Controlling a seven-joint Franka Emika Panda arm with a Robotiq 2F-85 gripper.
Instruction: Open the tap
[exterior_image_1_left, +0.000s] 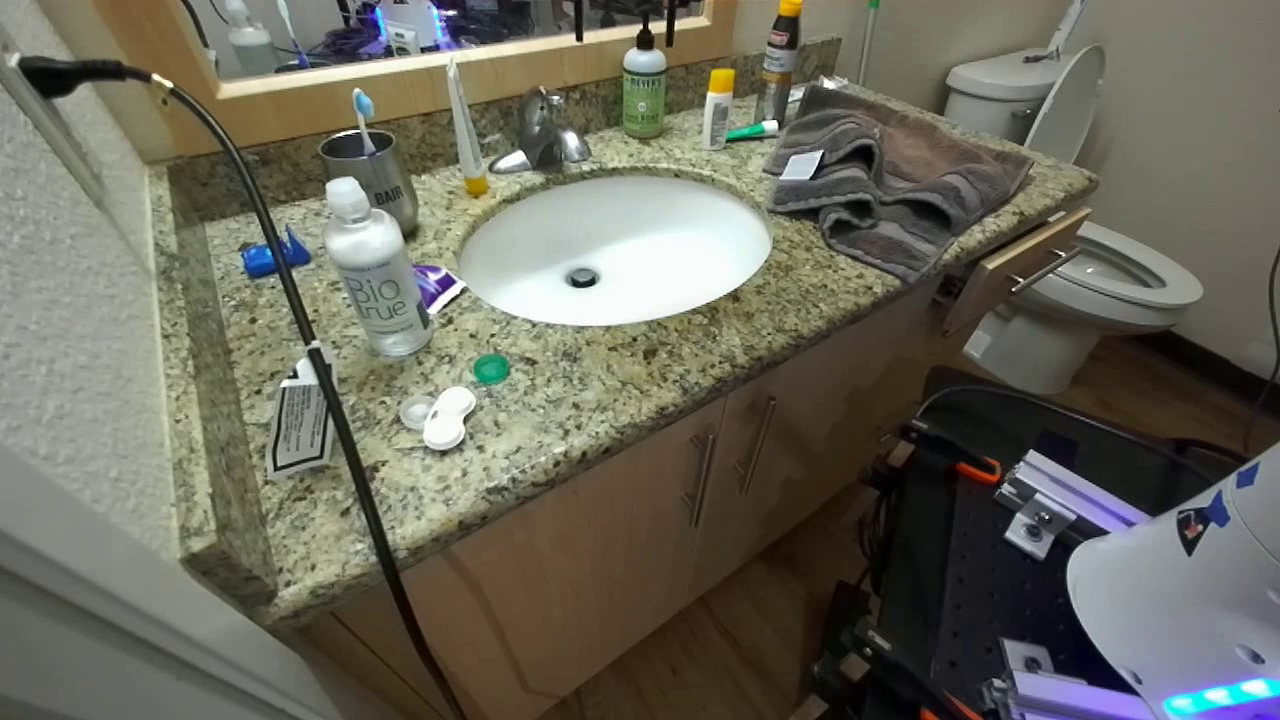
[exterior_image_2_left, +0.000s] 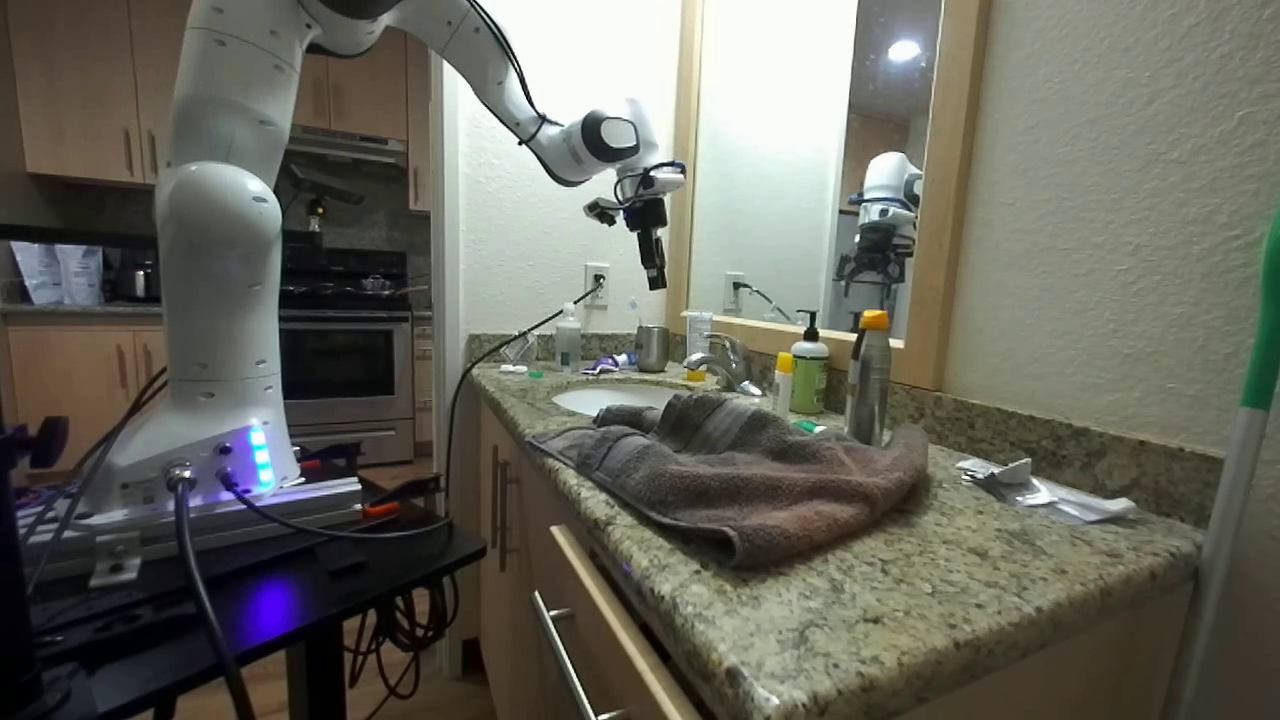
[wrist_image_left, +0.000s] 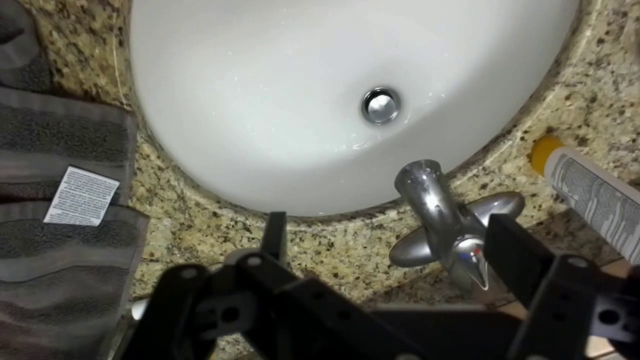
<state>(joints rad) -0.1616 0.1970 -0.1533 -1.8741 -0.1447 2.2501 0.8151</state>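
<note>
The tap is a small silvery metal faucet with a short curved spout and a top handle. It stands behind the white basin in both exterior views (exterior_image_1_left: 545, 135) (exterior_image_2_left: 735, 365). In the wrist view the tap (wrist_image_left: 435, 205) is seen from above, with red and blue marks on its handle. My gripper (wrist_image_left: 390, 237) is open and empty. In the wrist view the tap handle appears between its fingers, close to the right finger, which covers part of the tap's base. In an exterior view the gripper (exterior_image_2_left: 652, 270) points down, well above the counter. Its fingertips (exterior_image_1_left: 624, 40) also show at an exterior view's top edge.
The white oval basin (exterior_image_1_left: 620, 250) lies before the tap. A white tube (exterior_image_1_left: 465, 135) and steel cup (exterior_image_1_left: 375, 175) stand on one side. A green soap bottle (exterior_image_1_left: 643, 95), yellow-capped bottle (exterior_image_1_left: 717, 110) and towel (exterior_image_1_left: 890, 180) are on the other. A mirror (exterior_image_2_left: 780, 170) is behind.
</note>
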